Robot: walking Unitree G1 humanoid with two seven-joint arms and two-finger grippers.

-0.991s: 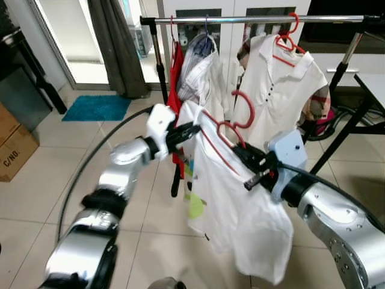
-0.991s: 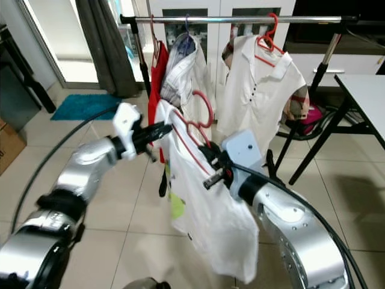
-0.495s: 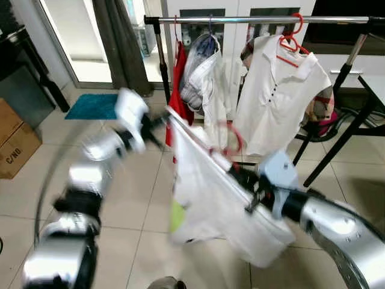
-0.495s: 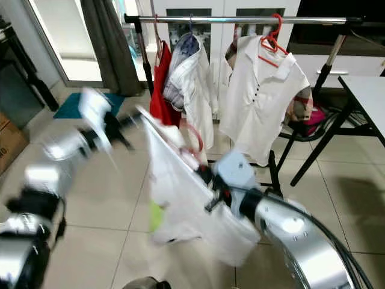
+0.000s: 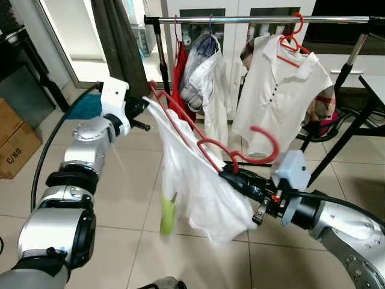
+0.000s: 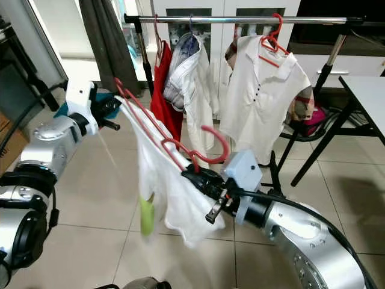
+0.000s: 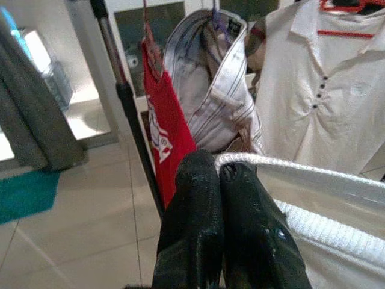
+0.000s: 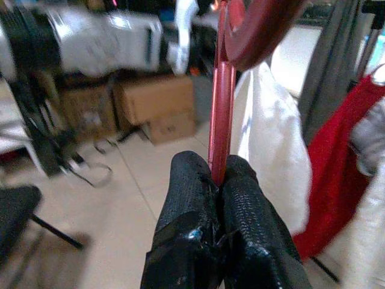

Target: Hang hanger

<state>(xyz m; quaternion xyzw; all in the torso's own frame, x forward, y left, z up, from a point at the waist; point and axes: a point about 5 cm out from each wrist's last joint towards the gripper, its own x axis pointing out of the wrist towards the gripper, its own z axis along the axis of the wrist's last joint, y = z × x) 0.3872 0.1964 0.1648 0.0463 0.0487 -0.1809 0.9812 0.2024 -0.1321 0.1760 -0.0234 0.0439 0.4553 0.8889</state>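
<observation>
Red hanger [image 5: 207,153] with white shirt [image 5: 192,186]: your right pincer [image 5: 231,177] clamps its neck for hooking the rail [image 5: 258,20]; left pincer [image 5: 142,108] pinches the shirt's edge, pulling it off the hanger.

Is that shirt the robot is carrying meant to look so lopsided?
It looks askew. The red hanger lies steeply tilted, one end up at the left gripper, the neck pinched by the right gripper. The white shirt sags bunched beneath, not yet on the rail.
</observation>
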